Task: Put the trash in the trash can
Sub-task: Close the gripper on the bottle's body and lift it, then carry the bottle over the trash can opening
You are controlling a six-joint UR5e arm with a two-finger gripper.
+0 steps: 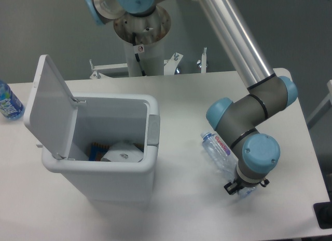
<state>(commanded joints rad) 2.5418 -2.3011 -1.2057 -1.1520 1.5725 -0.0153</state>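
The crushed clear bottle (215, 149) with a red-and-blue label lies tilted at the right of the table, its cap end pointing toward the bin. My gripper (241, 189) sits under the blue wrist joint at the bottle's other end. Its fingers are mostly hidden, and the bottle moves with it. The white trash can (104, 167) stands at the left with its lid (49, 108) swung up and open. The crumpled white paper wad (123, 152) lies inside the can.
An uncrushed bottle with a blue label (8, 101) stands at the table's far left edge. A blue-and-orange item (97, 149) lies in the can beside the wad. The robot base (141, 38) stands behind the table. A grey latch (153, 131) sits on the can's right rim.
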